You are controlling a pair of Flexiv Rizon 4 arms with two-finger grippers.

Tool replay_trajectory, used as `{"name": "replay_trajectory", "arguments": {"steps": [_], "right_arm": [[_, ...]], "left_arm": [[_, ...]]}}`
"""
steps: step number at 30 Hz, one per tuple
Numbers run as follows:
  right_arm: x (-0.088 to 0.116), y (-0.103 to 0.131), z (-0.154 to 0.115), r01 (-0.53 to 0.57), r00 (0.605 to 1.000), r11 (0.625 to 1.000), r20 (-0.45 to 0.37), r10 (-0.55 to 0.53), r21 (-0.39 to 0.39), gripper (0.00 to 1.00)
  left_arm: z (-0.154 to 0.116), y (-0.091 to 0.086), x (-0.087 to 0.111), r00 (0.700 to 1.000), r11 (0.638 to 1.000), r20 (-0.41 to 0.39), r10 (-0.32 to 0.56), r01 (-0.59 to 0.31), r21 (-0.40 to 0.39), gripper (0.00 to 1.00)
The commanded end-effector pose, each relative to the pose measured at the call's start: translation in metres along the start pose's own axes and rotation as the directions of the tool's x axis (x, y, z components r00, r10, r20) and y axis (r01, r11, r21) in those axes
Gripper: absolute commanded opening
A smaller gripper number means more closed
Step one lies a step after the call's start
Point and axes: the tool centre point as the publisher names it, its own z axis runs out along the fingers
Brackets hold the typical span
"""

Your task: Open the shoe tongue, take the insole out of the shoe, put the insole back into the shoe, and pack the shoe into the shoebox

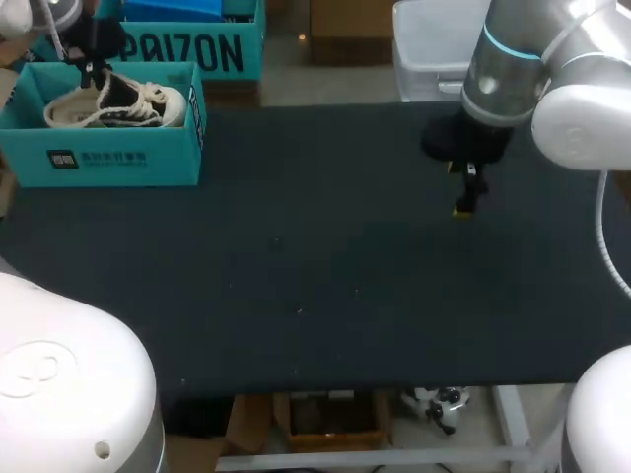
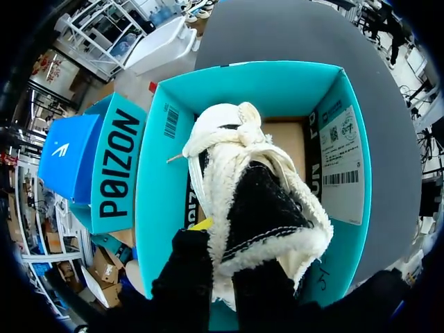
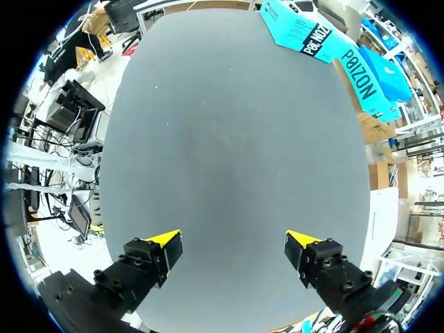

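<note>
Shoe (image 2: 257,201) in teal shoebox (image 2: 277,90), one of each, left fingers (image 2: 186,277) pinching its tongue, right fingers (image 3: 165,244) wide apart, empty.

The left arm (image 1: 47,14) reached to the far left corner, and the left gripper (image 1: 94,71) pointed down with its fingers clamped on the tongue of the shoe (image 2: 258,208). The right arm (image 1: 513,59) came in from the far right, its wrist turned downward. The right gripper (image 3: 234,244) hung there with its yellow-tipped fingers spread wide, holding nothing.
</note>
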Motion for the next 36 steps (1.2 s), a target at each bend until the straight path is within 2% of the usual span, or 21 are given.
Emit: {"name": "replay_trajectory", "arguments": {"steps": [1,2,3,4,9,12,16,19,23,26,30,36], "right_arm": [[0.000,0.000,-0.001,0.001,1.000,1.000,-0.002,-0.001,0.000,1.00],[0.000,0.000,-0.001,0.001,1.000,1.000,-0.002,-0.001,0.000,1.00],[0.000,0.000,-0.001,0.001,1.000,1.000,-0.002,-0.001,0.000,1.00],[0.000,0.000,-0.001,0.001,1.000,1.000,-0.002,-0.001,0.000,1.00],[0.000,0.000,-0.001,0.001,1.000,1.000,-0.002,-0.001,0.000,1.00],[0.000,0.000,-0.001,0.001,1.000,1.000,-0.002,-0.001,0.000,1.00],[0.000,0.000,-0.001,0.001,1.000,1.000,-0.002,-0.001,0.000,1.00],[0.000,0.000,-0.001,0.001,1.000,1.000,-0.002,-0.001,0.000,1.00],[0.000,0.000,-0.001,0.001,1.000,1.000,-0.002,-0.001,0.000,1.00],[0.000,0.000,-0.001,0.001,1.000,1.000,-0.002,-0.001,0.000,1.00],[0.000,0.000,-0.001,0.001,1.000,1.000,-0.002,-0.001,0.000,1.00],[0.000,0.000,-0.001,0.001,1.000,1.000,-0.002,-0.001,0.000,1.00]], "left_arm": [[0.014,0.001,-0.013,0.998,1.000,-0.055,-0.005,0.006,0.011,0.54],[0.016,0.001,-0.013,0.998,1.000,-0.061,-0.004,0.005,0.012,0.66],[0.016,0.001,-0.013,0.998,1.000,-0.063,-0.005,0.006,0.012,0.72],[0.017,0.001,-0.013,0.998,1.000,-0.066,-0.005,0.006,0.012,1.00],[0.010,-0.003,-0.010,0.998,1.000,-0.068,-0.005,0.006,0.008,1.00],[-0.005,-0.011,-0.004,0.998,1.000,-0.068,-0.006,0.007,0.022,1.00],[-0.034,-0.029,0.008,1.000,1.000,-0.021,0.009,-0.008,0.007,1.00],[-0.059,-0.042,0.021,1.000,1.000,0.002,0.025,-0.025,0.008,1.00],[-0.079,-0.057,0.036,1.000,1.000,0.009,0.027,-0.027,0.004,1.00],[-0.094,-0.071,0.047,1.000,1.000,-0.017,0.008,-0.008,0.005,1.00],[-0.108,-0.088,0.063,0.999,1.000,-0.039,-0.008,0.008,-0.005,1.00],[-0.119,-0.108,0.099,0.999,0.998,-0.031,-0.029,0.028,-0.054,1.00]]}}
